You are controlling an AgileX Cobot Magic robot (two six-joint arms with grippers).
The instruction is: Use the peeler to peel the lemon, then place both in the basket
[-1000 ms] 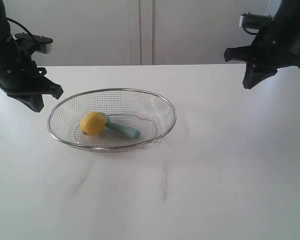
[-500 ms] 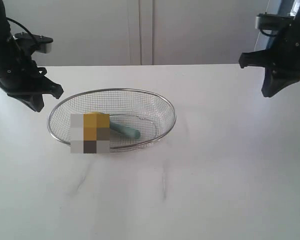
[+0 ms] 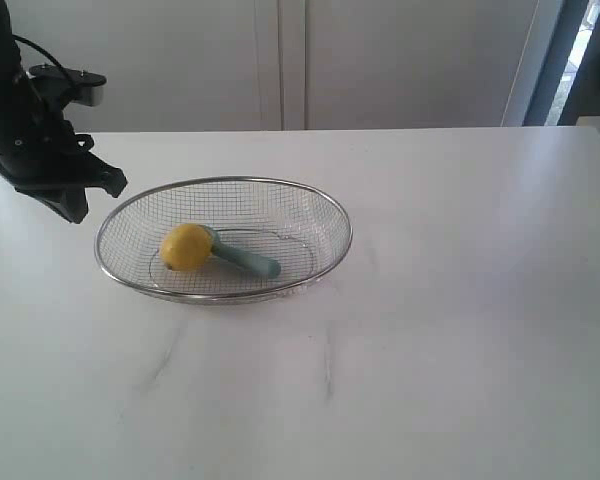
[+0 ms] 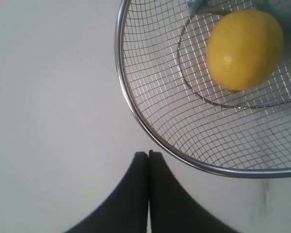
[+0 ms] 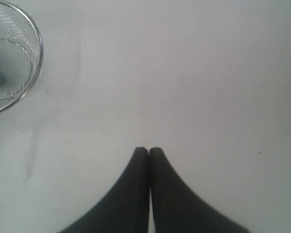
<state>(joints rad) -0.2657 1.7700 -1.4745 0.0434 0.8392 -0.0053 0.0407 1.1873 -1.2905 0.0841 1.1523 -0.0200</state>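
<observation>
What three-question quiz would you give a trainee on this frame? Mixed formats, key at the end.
1. True or false: the small yellow oval lemon and the slim teal-handled peeler both lie inside the wide silver wire-mesh basket.
2. Pick one. The left claw is: A) shut on the lemon; B) open above the basket; C) shut, empty, outside the basket's rim.
3. Short answer: which claw does the exterior view not show?
Key: 1 true. 2 C. 3 the right claw; only its own wrist view shows it, shut and holding nothing.
</observation>
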